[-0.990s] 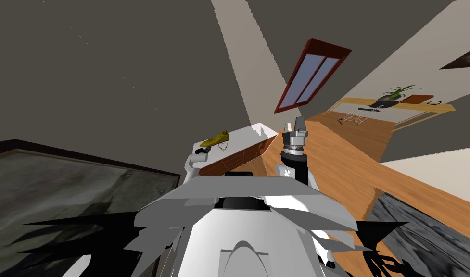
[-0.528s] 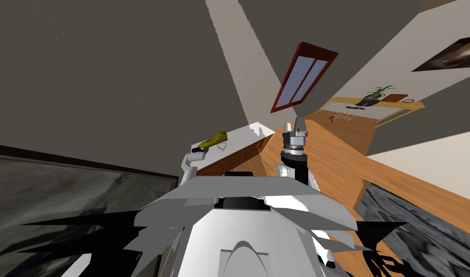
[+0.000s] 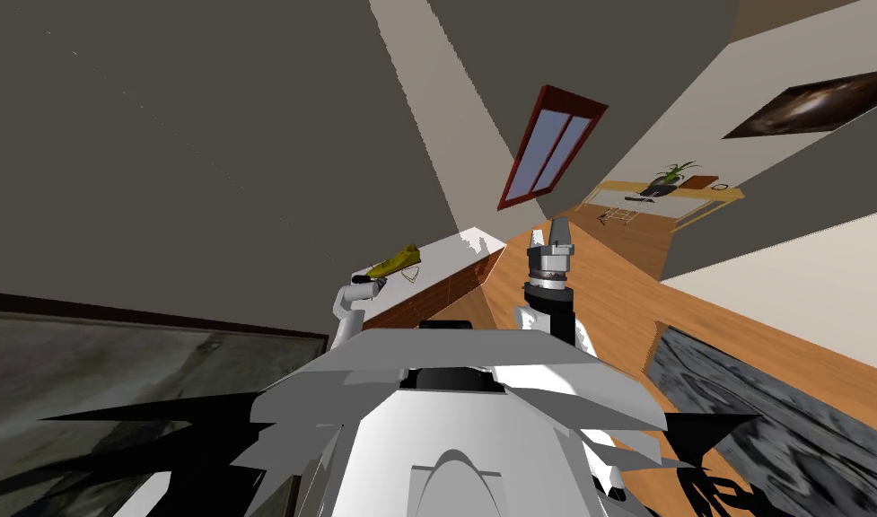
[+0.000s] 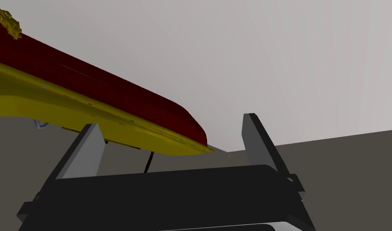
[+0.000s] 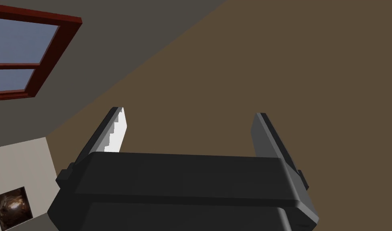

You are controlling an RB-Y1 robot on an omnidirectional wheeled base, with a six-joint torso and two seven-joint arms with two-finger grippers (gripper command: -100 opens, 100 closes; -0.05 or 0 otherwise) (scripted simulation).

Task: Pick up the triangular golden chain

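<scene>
Rotation swings my view; left end effector (image 4: pixel 171 121) (spread open, empty) stays near the chain (image 3: pixel 412 274), grasp not yet begun.

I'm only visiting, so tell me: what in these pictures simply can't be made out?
Golden chain, head view: too small to show its links, or whether it touches the yellow object beside it.
The yellow object, left wrist view: so near that the picture's edge cuts it off; what it is stays unclear.
Left claw, head view: too small to judge its gap to the chain.
</scene>
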